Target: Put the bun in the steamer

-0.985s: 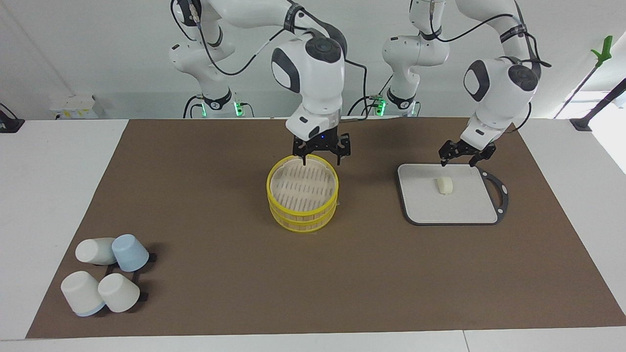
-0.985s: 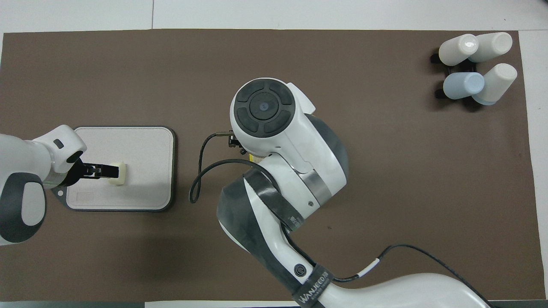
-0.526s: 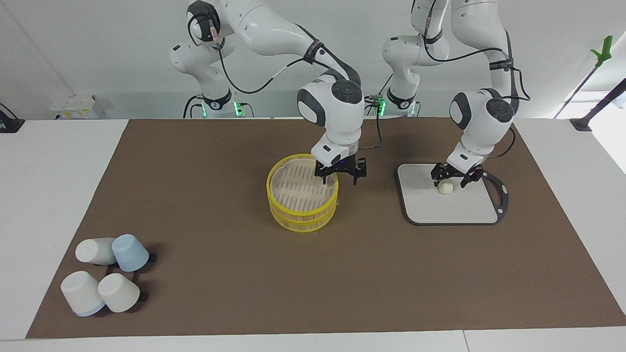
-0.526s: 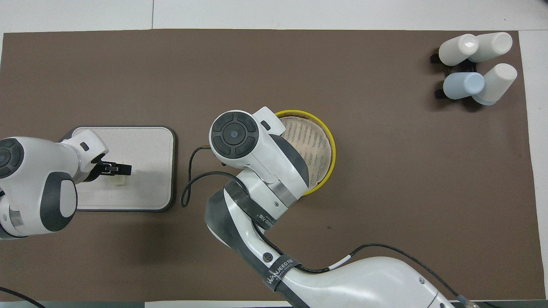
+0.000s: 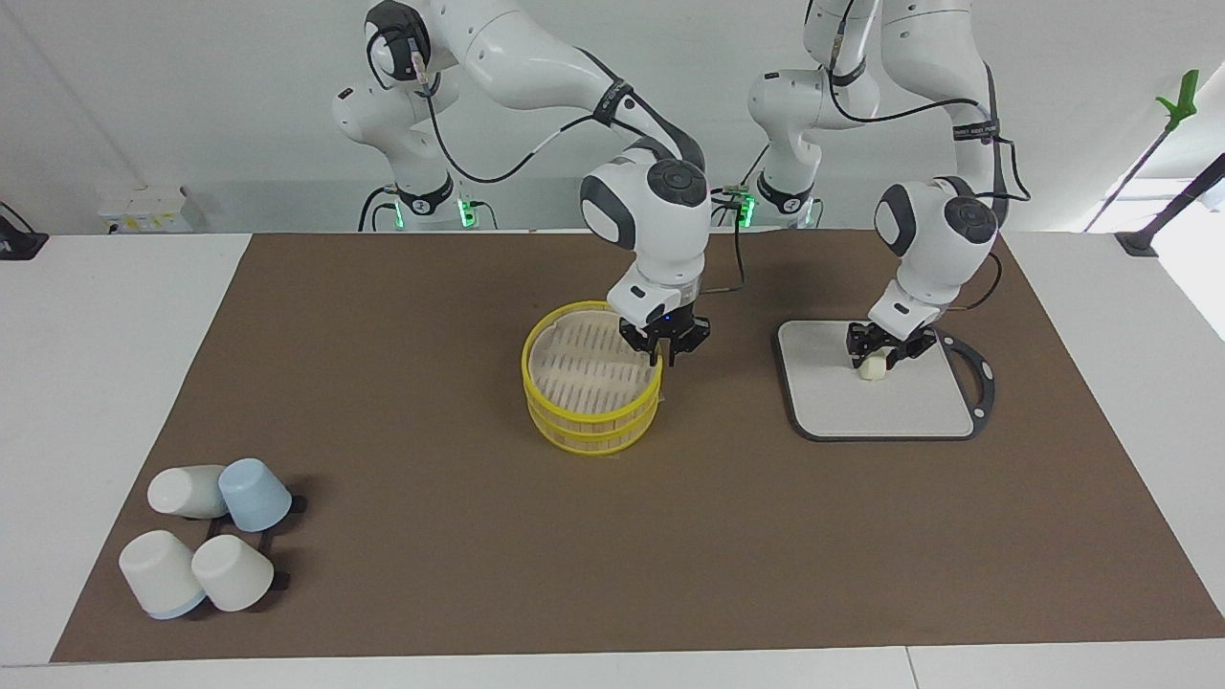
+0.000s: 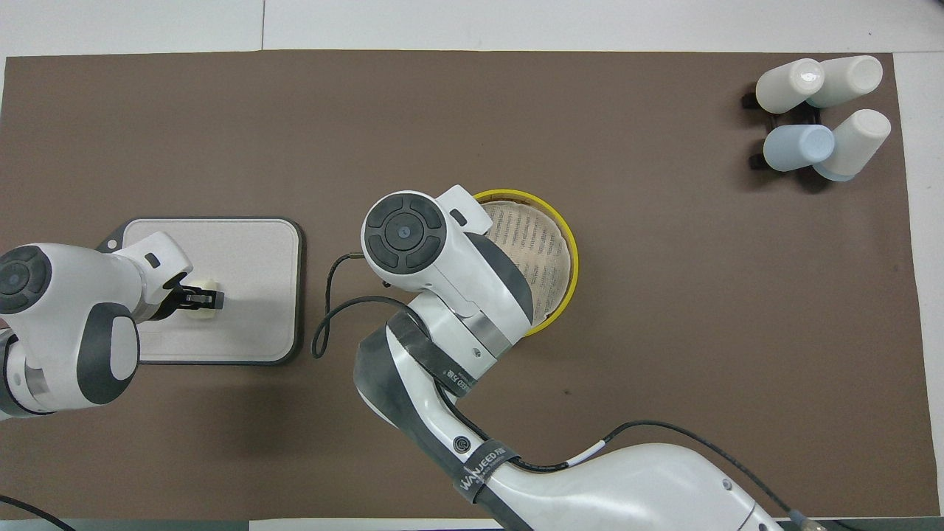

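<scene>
On the grey cutting board (image 5: pixel 842 402) at the left arm's end of the table, seen in the facing view, lies the bun (image 5: pixel 871 368), a small cream-white lump. The left gripper (image 5: pixel 882 352) is down on it, and its fingers appear to pinch the bun from 2 sides while the bun rests on the board. The steamer (image 5: pixel 591 402), 2 stacked tiers with yellow rims and a slatted floor, stands near the middle of the brown mat, well apart from the board, and nothing is inside it. The right gripper (image 5: pixel 666 352) is at the steamer's rim on the side toward the board; its fingers are drawn close together about the rim, so I judge that it holds the basket steady. 4 upturned cups (image 5: pixel 206 536) stand at the right arm's end of the table.

From the overhead view, the left gripper (image 6: pixel 203 299) covers part of the bun (image 6: pixel 206 310), with the dark fingers (image 6: pixel 210 298) tight across it. The right arm hides its own gripper and part of the steamer (image 6: pixel 560 243), so this view does not show those fingers.

The bun looks light and soft, so I think a hard squeeze would dent it. A gentle hold across its middle, at the 2 broad sides, seems safest. It may also stick a little to the fingers on release.
</scene>
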{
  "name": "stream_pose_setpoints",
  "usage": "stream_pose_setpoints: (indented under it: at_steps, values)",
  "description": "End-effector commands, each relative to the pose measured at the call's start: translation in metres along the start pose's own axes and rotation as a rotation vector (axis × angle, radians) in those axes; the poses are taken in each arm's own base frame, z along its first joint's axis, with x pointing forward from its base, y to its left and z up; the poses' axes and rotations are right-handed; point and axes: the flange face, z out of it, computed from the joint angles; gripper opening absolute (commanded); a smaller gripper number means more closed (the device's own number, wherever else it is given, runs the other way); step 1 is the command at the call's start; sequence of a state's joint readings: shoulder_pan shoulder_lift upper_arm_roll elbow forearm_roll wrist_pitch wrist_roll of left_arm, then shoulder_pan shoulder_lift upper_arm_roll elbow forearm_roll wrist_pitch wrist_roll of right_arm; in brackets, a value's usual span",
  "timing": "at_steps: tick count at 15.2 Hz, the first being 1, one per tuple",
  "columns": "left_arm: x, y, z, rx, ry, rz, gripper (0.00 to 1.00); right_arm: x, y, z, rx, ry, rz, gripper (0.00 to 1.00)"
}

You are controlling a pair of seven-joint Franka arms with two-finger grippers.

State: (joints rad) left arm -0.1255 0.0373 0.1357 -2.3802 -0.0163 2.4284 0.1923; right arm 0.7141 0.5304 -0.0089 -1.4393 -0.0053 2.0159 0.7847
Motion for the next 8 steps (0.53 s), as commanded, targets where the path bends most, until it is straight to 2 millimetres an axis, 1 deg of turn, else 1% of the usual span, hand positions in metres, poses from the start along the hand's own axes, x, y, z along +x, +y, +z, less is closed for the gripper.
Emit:
stream_pose_setpoints:
  at_steps: [1, 2, 3, 4, 5, 6, 7, 8]
  values:
    - [-0.007, 0.0, -0.001, 0.009, 0.009, 0.01, 0.45, -0.001, 0.009, -0.016, -0.025, -0.019, -0.081, 0.0]
    - [-0.006, 0.0, -0.003, 0.009, 0.004, 0.007, 0.41, 0.002, 0.014, -0.025, -0.062, -0.042, -0.108, 0.0]
    - [-0.003, 0.0, -0.006, 0.006, -0.007, -0.002, 0.4, 0.007, 0.02, -0.04, -0.101, -0.054, -0.13, 0.0]
    - [0.002, 0.001, -0.011, 0.004, -0.02, -0.005, 0.39, 0.012, 0.027, -0.063, -0.119, -0.057, -0.164, 0.0]
    - [0.008, 0.001, -0.02, 0.002, -0.033, -0.005, 0.39, 0.015, 0.041, -0.081, -0.134, -0.079, -0.192, 0.0]
    - [0.017, 0.0, -0.034, -0.005, -0.048, -0.011, 0.39, 0.02, 0.061, -0.105, -0.132, -0.093, -0.22, 0.0]
    - [0.027, -0.001, -0.053, -0.016, -0.061, -0.026, 0.39, 0.031, 0.089, -0.13, -0.113, -0.098, -0.237, 0.0]
    - [0.041, 0.003, -0.076, -0.039, -0.069, -0.087, 0.39, 0.041, 0.131, -0.15, -0.127, -0.133, -0.253, 0.0]
